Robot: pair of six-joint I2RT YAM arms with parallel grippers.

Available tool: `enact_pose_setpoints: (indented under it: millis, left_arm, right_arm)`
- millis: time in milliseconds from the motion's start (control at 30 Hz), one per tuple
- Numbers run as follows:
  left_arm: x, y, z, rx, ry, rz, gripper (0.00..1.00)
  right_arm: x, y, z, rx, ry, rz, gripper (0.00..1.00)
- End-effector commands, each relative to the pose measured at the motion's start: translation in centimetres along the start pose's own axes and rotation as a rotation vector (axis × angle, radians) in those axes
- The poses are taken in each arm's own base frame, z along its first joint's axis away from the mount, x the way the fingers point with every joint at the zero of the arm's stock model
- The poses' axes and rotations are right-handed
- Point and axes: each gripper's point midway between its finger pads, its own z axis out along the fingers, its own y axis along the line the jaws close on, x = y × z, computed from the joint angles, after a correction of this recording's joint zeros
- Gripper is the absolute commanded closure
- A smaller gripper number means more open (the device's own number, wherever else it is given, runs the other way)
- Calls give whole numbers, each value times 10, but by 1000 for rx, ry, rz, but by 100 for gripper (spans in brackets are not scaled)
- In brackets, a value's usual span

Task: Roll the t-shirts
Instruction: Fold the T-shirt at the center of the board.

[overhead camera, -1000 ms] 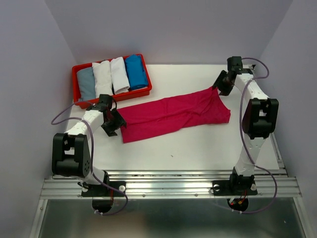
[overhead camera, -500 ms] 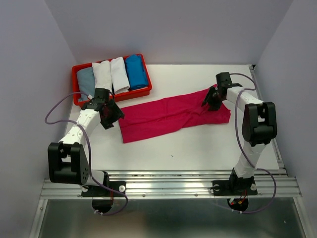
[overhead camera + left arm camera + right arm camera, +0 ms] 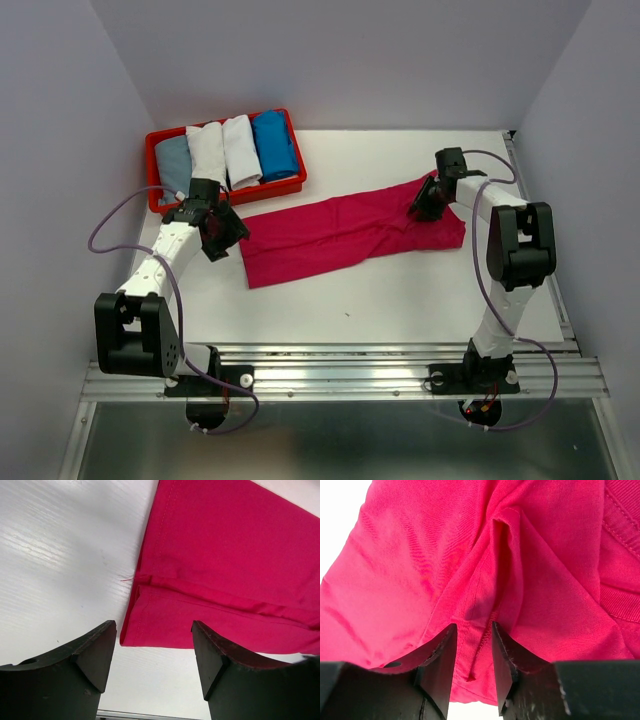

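Observation:
A magenta-pink t-shirt [image 3: 340, 235] lies folded into a long band across the middle of the table. My left gripper [image 3: 226, 232] is open and empty just off the band's left end. In the left wrist view the shirt's hemmed corner [image 3: 150, 625] lies just ahead of the gap between the fingers [image 3: 154, 652]. My right gripper [image 3: 420, 203] is low on the shirt's right end. In the right wrist view its jaws [image 3: 472, 630] stand narrow, open just over a raised fold of the pink cloth [image 3: 420, 555].
A red tray [image 3: 250, 190] at the back left holds rolled shirts: grey-blue [image 3: 175, 165], two white [image 3: 208, 155], bright blue [image 3: 273, 142]. White table [image 3: 400, 290] shows in front of the shirt. Walls close in on the left and right.
My right gripper came down and left, reaching down over the right end of the pink shirt. My left gripper moved slightly back and up.

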Motion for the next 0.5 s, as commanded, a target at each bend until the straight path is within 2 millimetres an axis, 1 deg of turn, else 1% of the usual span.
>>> enact_pose_setpoints:
  millis: [0, 33, 100, 200, 367, 433, 467]
  left_arm:
    - [-3, 3, -4, -4, -23, 11, 27]
    - [-3, 3, -4, -5, -22, 12, 27]
    - [-2, 4, -4, -5, -22, 14, 27]
    - [-1, 5, -4, -8, -18, 14, 27]
    - [0, 6, -4, -7, -19, 16, 27]
    - [0, 6, -4, -8, -18, 19, 27]
    - [0, 6, -3, -8, -19, 19, 27]
  right_arm:
    - [-19, 5, -11, -5, -89, 3, 60]
    - [-23, 6, -19, -4, -113, 3, 59]
    - [-26, -2, -22, 34, -144, 17, 48]
    - [-23, -9, -24, 60, -153, 26, 40]
    - [-14, -17, -21, 76, -140, 46, 39]
    - [-11, -18, -17, 75, -129, 44, 42]
    - [-11, -17, -16, 68, -128, 43, 46]
